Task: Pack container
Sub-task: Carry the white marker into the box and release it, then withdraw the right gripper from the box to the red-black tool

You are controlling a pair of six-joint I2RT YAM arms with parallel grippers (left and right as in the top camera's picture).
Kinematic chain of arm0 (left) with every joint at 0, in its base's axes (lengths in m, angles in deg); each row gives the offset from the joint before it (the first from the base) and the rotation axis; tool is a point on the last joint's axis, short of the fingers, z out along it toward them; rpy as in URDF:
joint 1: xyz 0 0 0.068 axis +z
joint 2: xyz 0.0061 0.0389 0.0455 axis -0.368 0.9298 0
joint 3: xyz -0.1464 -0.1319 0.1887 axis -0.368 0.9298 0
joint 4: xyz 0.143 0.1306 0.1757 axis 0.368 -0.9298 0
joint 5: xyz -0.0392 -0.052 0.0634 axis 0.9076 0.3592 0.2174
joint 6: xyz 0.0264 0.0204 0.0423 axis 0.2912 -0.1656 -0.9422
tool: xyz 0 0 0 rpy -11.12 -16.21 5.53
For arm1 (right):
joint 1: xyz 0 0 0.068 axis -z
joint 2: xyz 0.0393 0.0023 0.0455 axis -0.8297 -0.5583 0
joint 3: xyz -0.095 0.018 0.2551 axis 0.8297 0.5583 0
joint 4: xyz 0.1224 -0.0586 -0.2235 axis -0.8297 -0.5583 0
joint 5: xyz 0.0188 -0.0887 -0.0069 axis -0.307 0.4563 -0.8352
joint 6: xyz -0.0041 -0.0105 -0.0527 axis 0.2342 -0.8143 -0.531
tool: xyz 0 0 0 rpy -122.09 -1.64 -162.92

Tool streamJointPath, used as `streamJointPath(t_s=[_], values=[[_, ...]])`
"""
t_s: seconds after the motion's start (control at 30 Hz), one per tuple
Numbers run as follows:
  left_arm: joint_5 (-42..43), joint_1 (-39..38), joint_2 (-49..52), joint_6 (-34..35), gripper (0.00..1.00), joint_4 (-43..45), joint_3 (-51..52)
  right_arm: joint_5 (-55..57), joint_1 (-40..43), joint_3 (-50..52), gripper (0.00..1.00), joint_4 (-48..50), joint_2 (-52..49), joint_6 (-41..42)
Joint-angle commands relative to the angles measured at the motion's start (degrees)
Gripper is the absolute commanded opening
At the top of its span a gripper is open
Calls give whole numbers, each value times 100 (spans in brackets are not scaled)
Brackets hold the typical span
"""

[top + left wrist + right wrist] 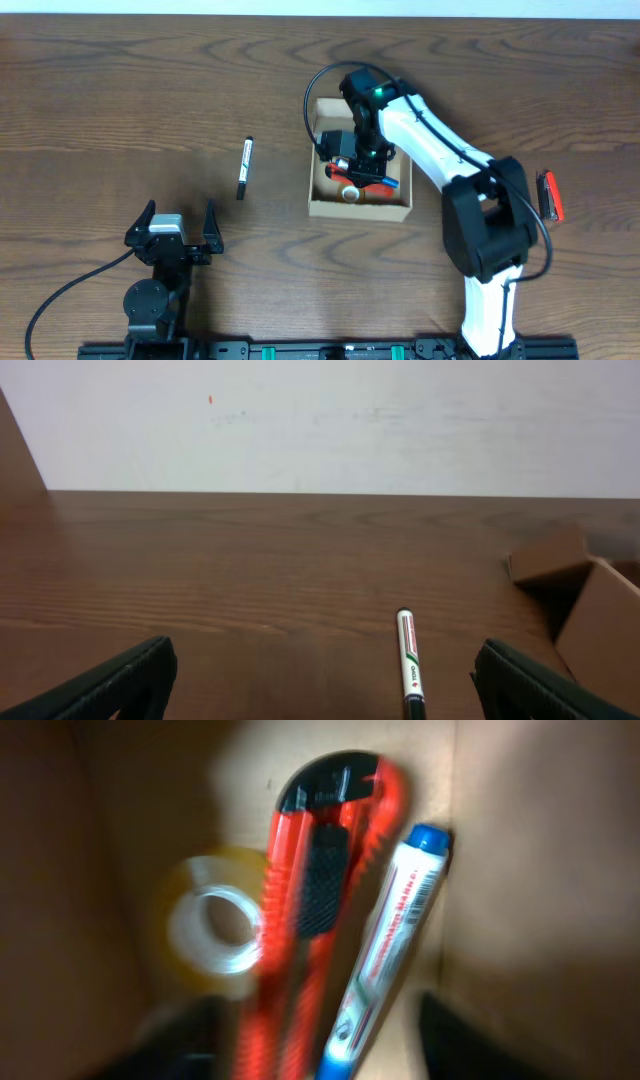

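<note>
Presently the container [330, 208] stands open on the worktop [120, 100], right of centre, with the right arm reaching down into it from above.

Contents, as the right wrist view shows them:
- a red cutter [320, 910] lying lengthwise on the floor of the box;
- a blue-capped marker [390, 950] just beside it, parallel, against the wall;
- a roll of clear tape [212, 928] on the cutter's other side.

The view is blurred, so fine contact cannot be confirmed.

Right tool [362, 165]: inside the box, directly over the cutter. Its jaws stand apart, wider than the cutter's body, and appear to grip nothing. Judgement: the cutter lies where it does because it has been set down alongside the marker, which leaves the long items side by side and the floor well used.

Left tool [178, 215]: jaws spread wide, empty, raised near the front edge of the worktop, well apart from the box. It faces a black-and-white pen [243, 167] lying loose between it and the container, which is probably its next pick.

Outstanding: a red-and-black stapler lies on the worktop to the right of the right arm. Packing is therefore judged part done, with the lid not yet closed.
</note>
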Motion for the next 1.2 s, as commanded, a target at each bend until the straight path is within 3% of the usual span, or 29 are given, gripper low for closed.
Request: streamJointPath(t_s=[0.0,0.1,0.2,0.3,0.37,0.5,0.57,0.67,0.8,1.0,1.17], values=[[-92,17,-42,39,95,-319,63,68,44,-452,78,-28,848,247],[-92,20,-42,42,95,-319,63,66,68,-570,79,-44,1311,295],[-92,20,-42,39,95,-319,63,61,175,-573,74,114,1851,562],[-92,20,-42,39,95,-319,63,107,422,-573,60,535,2275,1215],[-92,20,-42,39,95,-319,63,380,743,-573,57,1078,2496,2267],[-92,20,-42,39,95,-319,63,1777,1482,-573,64,1805,2599,4986],[-92,20,-42,42,95,-319,63,1821,1829,-573,63,1692,2581,5547],[-92,20,-42,42,95,-319,63,2229,2151,-573,57,1305,2583,5676],[-92,17,-42,42,95,-319,63,2371,2835,-573,84,750,2590,6157],[-90,17,-42,42,95,-319,63,1447,4592,-546,82,-619,2363,6341],[-92,17,-42,42,95,-319,63,1408,5681,-400,82,-798,2245,5766]])
